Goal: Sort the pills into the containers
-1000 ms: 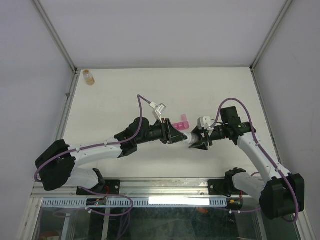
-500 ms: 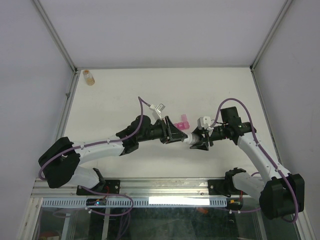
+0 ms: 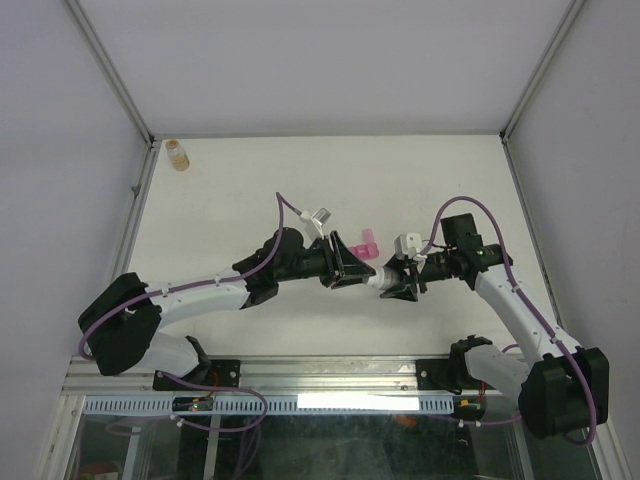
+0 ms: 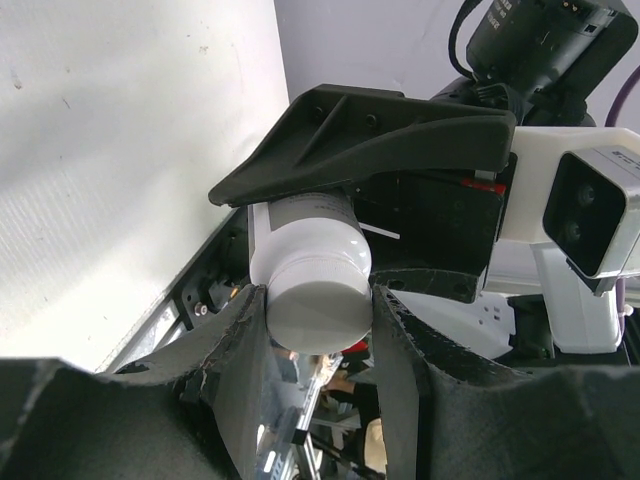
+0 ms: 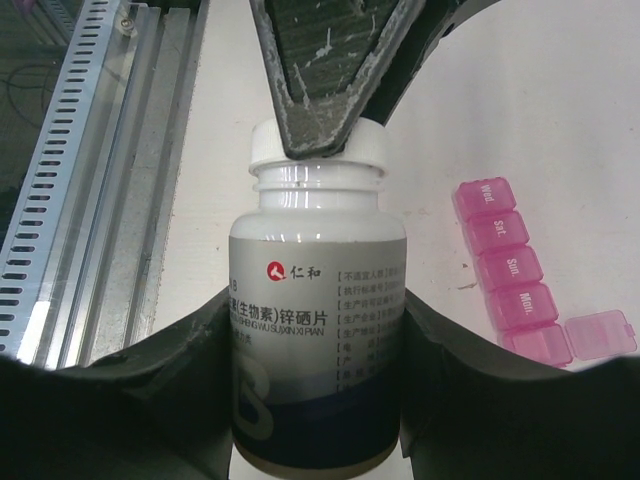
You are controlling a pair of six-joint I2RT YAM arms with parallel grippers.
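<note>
On the right wrist view, a black finger of the left gripper covers half the cap of the white bottle. I cannot tell what lies inside the pink organiser; overhead it is partly hidden.

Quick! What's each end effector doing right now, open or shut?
Left end effector: shut on the cap.
Right end effector: shut on the bottle.
</note>
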